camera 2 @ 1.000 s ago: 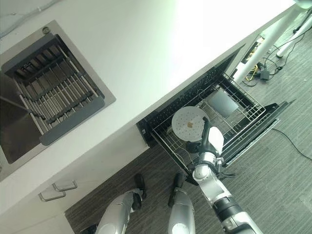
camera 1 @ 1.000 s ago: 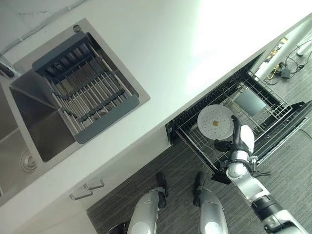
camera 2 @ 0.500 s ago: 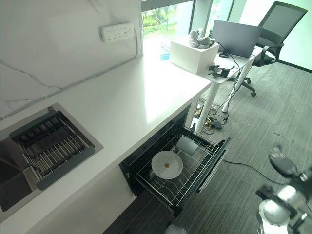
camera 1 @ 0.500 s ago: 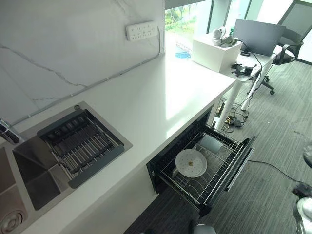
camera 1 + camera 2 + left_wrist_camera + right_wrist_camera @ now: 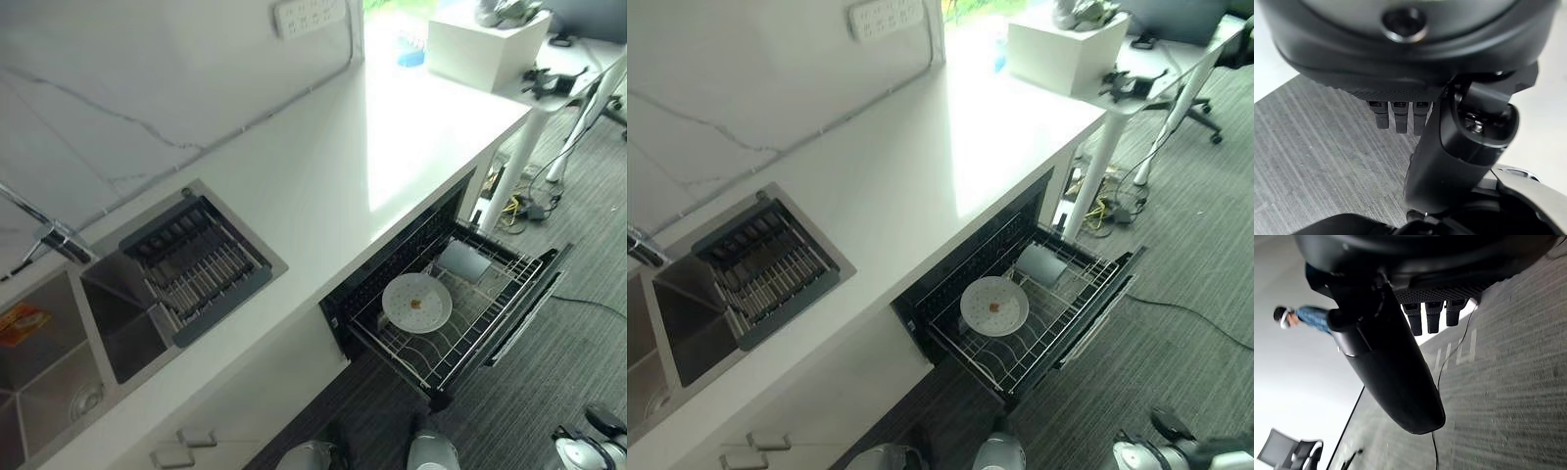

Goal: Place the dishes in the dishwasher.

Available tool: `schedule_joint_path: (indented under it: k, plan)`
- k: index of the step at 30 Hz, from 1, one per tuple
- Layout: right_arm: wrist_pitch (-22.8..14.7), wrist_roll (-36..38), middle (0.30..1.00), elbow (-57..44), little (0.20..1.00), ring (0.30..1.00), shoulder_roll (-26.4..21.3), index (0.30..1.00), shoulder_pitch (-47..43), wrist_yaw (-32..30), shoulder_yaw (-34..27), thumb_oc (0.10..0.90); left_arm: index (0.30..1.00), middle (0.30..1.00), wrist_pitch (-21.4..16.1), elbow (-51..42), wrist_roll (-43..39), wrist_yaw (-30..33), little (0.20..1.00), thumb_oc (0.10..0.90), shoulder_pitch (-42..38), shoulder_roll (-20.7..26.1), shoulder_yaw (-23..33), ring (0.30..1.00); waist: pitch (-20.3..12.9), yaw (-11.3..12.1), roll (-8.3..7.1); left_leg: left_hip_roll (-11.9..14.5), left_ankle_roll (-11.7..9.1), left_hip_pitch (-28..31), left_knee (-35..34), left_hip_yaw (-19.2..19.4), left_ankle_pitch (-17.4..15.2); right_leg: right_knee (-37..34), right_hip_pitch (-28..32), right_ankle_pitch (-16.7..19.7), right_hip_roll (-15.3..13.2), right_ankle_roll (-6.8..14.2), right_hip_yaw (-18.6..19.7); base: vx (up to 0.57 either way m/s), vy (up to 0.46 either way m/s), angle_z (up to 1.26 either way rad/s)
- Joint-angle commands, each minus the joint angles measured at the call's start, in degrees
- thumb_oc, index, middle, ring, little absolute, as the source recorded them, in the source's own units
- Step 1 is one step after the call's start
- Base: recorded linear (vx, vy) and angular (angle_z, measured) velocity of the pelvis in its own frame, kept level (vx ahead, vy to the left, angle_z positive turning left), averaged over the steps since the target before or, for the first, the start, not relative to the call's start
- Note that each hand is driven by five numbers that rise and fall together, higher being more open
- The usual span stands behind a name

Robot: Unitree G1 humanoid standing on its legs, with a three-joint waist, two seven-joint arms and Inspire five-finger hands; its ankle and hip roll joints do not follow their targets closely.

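A white plate (image 5: 416,302) is seen flat in the dishwasher rack (image 5: 490,318); the right hand (image 5: 591,443), at 5 o'clock, is cut off, its fingers (image 5: 1432,316) relaxed, nothing held.

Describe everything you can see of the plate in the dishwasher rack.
The plate is round and white, seemingly ceramic, with a raised rim and a small brown crumb or spot at its centre. It lies nearly flat, face up, on the wire rack of the pulled-out dishwasher drawer, under the edge of the white counter. It sits towards the rack's inner side, apart from a grey cup-like thing lying deeper in the same rack. No hand touches it.
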Motion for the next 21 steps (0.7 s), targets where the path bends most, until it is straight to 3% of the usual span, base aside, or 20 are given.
schedule_joint_path:
  k: [1, 8, 10, 16, 21]
  plan:
    - [-2.14, -3.16, 0.9, -1.17, 0.9, 0.9, -5.74, 0.9, -6.39, 1.58, 0.44, 0.8, 0.9, 0.9, -3.97, -3.61, -4.26, -0.17, 0.9, 0.8, -4.68, 0.25, 0.14, 0.9, 2.88, 1.13, -0.44, 1.35, -2.11, 1.22, 3.97, -4.5, -7.56, 0.89, 7.21, -8.99, -0.43, 1.16, -1.44, -0.02, 0.057, 0.23]
    - [-0.94, -15.33, 0.9, -2.78, 0.9, 0.9, -10.39, 0.9, -14.92, 3.26, 10.64, 0.8, 0.9, 0.9, -11.17, -11.09, -7.24, 0.91, 0.9, 0.8, -2.81, 0.69, -2.97, 0.9, 6.97, 4.1, 3.16, -0.53, -1.72, -2.35, 3.97, -7.93, -6.04, 0.89, 4.49, -8.92, 0.04, 0.15, -2.22, -0.01, 0.108, 0.26]
    - [-0.74, -17.64, 0.9, -2.72, 0.9, 0.9, -11.43, 0.9, -17.17, 4.69, 12.85, 0.8, 0.9, 0.9, -11.62, -12.43, -6.83, 0.67, 0.9, 0.8, -2.67, 1.27, -3.42, 0.9, 7.39, 4.99, 3.7, -0.87, -1.66, -3.19, 3.97, -8.75, -5.8, 0.89, 3.79, -8.82, 0.14, 0.08, -2.43, -0.02, 0.077, 0.17]
    - [-0.78, -20.35, 0.9, -3.12, 0.9, 0.9, -13.62, 0.9, -24.3, 7.11, 17.71, 0.8, 0.9, 0.9, -12.79, -11.05, -6.67, -0.81, 0.9, 0.8, -3.74, 1.97, -4.2, 0.9, 8.09, 7.13, 3.56, -1.2, -1.47, -5.1, 3.97, -10.09, -5.31, 1.09, 2.08, -8.37, 0.21, 0.03, -2.93, 0.01, 0.048, 0.24]
    - [-1.28, -22.98, 0.9, -6.06, 0.9, 0.9, -14.84, 0.9, -28.95, 8.6, 20.11, 0.8, 0.9, 0.9, -14.31, -9.82, -5.73, -1.76, 0.9, 0.8, -4.34, 2.99, -2.7, 0.9, 8.45, 8.73, 2.21, -0.86, -1.0, -6.22, 3.97, -10.01, -4.94, 2.59, 0.65, -8.27, -0.16, 0.2, -3.6, 0.0, 0.011, 0.15]
